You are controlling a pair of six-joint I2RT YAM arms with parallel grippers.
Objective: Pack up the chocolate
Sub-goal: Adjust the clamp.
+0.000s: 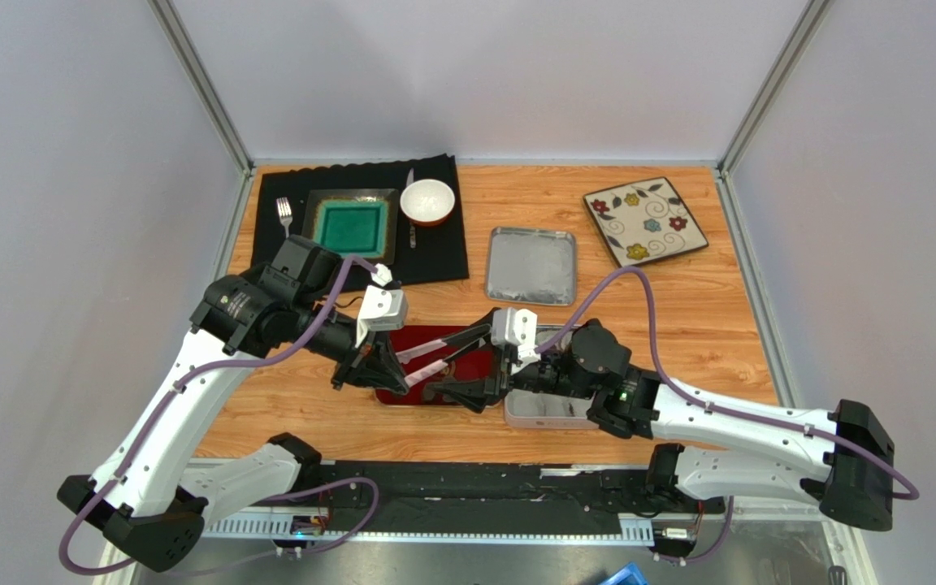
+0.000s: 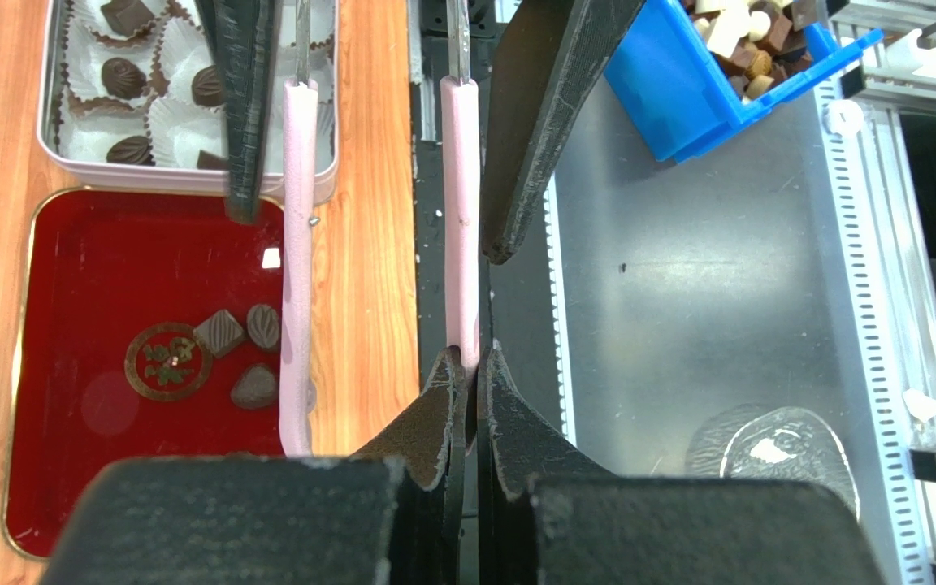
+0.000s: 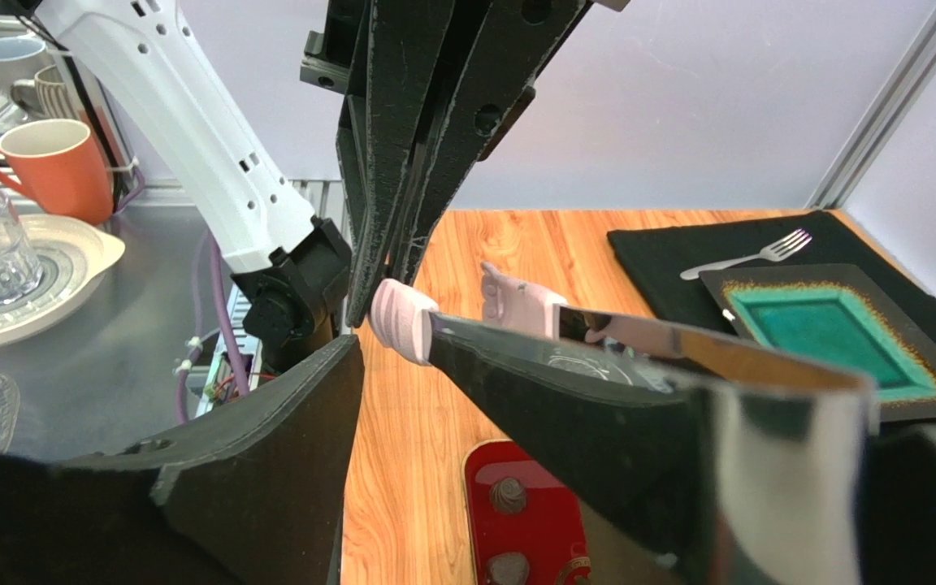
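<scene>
Left wrist view: left tool [image 2: 472, 388] pinched on pink tongs [image 2: 462, 219]; right tool's state unclear.

Both arms meet over, apparently, red tray [image 1: 475, 361].

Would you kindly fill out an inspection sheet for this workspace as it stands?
Surface: wooden table, no spills seen.
Job's things: three chocolate pieces loose on the red tray; others sit in paper cups in the tin.
Clutter: tin lid, floral plate, green dish, bowl, fork.
Grippers: left gripper pinches one pink arm of the tongs; right gripper is part open around the tongs.
Cables: purple cables loop along both arms, none snagged.
Surroundings: blue bin of sweets and mugs off the table.
</scene>
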